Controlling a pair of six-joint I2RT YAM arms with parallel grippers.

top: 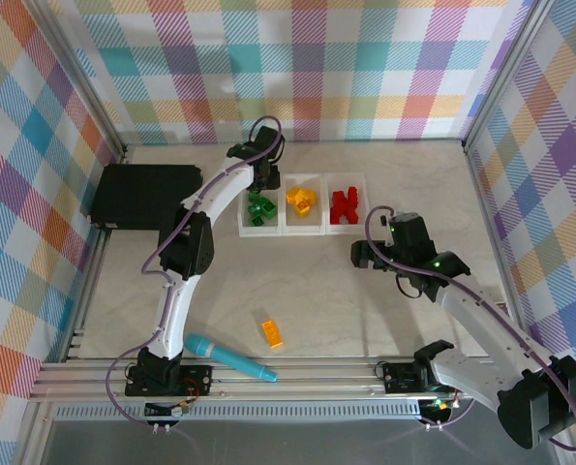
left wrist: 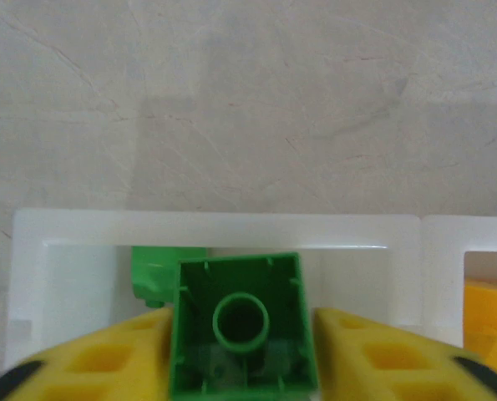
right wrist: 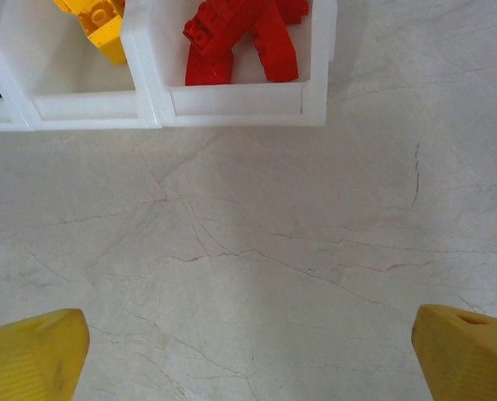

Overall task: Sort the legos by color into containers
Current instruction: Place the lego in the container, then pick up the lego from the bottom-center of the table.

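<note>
You are at the drop step: your left gripper (top: pixel 264 184) holds a green brick (left wrist: pixel 242 347) between its fingers, hollow underside facing the wrist camera, above the leftmost container (left wrist: pixel 215 227), where other green pieces already lie. The next move, I think, is to release it and lift straight up. One orange brick (top: pixel 271 332) lies on the table near the arm bases and should go to the middle container (top: pixel 303 232); your right gripper (right wrist: pixel 248 351) hangs empty and wide apart.

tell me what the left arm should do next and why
Probably open the left end effector wider and let the green brick drop. The brick sits between the fingers, directly above the left tray, where the other green bricks already lie, so it looks placed for release rather than needing any more travel.
</note>
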